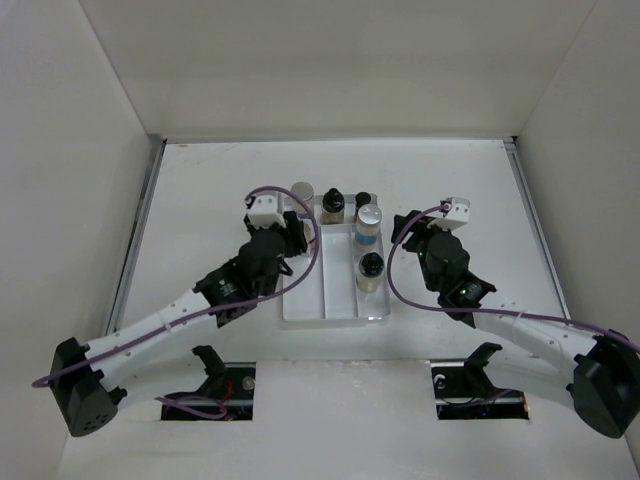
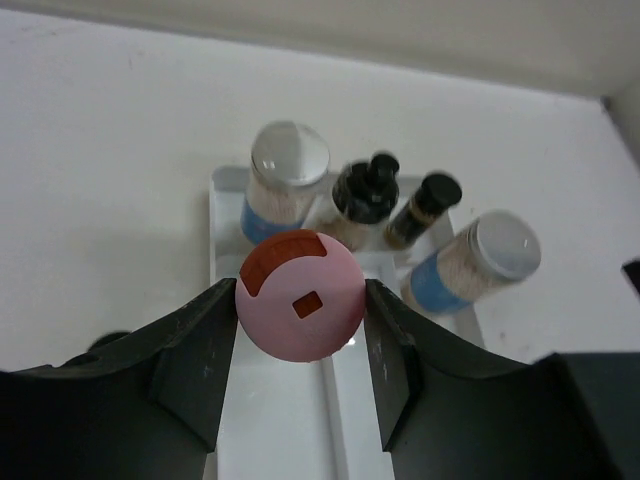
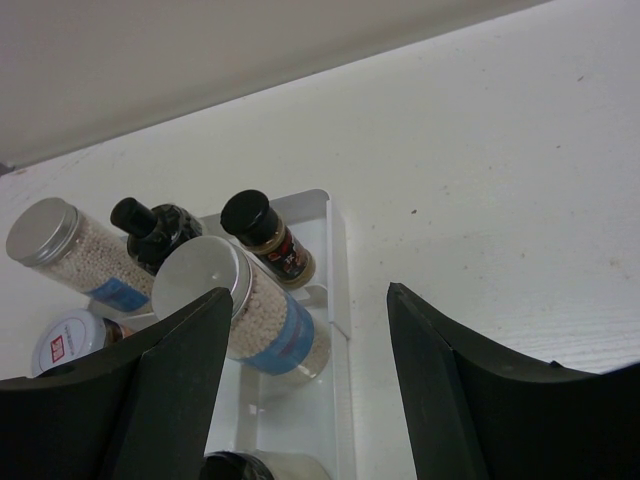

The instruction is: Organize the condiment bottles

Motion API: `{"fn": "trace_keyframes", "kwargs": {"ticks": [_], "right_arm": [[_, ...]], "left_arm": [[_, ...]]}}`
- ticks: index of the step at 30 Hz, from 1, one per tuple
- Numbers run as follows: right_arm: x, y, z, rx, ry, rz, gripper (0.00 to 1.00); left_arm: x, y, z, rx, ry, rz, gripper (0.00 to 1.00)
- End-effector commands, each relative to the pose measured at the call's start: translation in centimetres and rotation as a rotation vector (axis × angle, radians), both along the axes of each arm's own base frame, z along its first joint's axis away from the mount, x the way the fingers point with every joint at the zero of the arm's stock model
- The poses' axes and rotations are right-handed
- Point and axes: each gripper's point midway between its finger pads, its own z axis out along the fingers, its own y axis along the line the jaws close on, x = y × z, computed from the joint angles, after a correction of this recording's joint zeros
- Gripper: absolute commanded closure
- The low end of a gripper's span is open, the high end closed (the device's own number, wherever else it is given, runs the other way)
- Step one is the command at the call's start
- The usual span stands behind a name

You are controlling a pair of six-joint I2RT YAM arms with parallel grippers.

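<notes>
The left gripper pinched a pink-capped bottle by its lid, one dark finger pressed against each side. This was at the centre of the left wrist view, over the white divided tray. Beyond the bottle, toward the top of the frame, a silver-lidded jar, a round black-capped bottle and a slim black-capped spice bottle stood in a row at the tray's far end. A second silver-lidded jar sat at centre right. In the overhead view the right gripper hung just right of the tray, jaws spread and holding nothing. Its wrist view showed the second silver-lidded jar inside the tray wall, beside the finger at lower left.
</notes>
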Motion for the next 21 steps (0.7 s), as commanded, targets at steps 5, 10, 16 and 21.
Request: {"fn": "trace_keyframes", "kwargs": {"ticks": [5, 10, 16, 21], "right_arm": [[0.4, -0.1, 1.3, 0.034, -0.043, -0.007, 0.3], [0.3, 0.0, 1.4, 0.037, -0.044, -0.004, 0.3], [0.3, 0.0, 1.4, 0.037, -0.044, -0.006, 0.3], [0.3, -0.1, 1.4, 0.036, -0.045, -0.007, 0.3]], "left_arm": [[-3.0, -2.1, -3.8, 0.139, 0.072, -0.031, 0.72], [-3.0, -3.3, -6.5, 0.133, 0.115, -0.05, 0.72], [-1.2, -4.4, -10.1, 0.127, 0.151, -0.06, 0.72], [-0.4, -5.3, -12.1, 0.128, 0.186, -0.079, 0.72]]}}
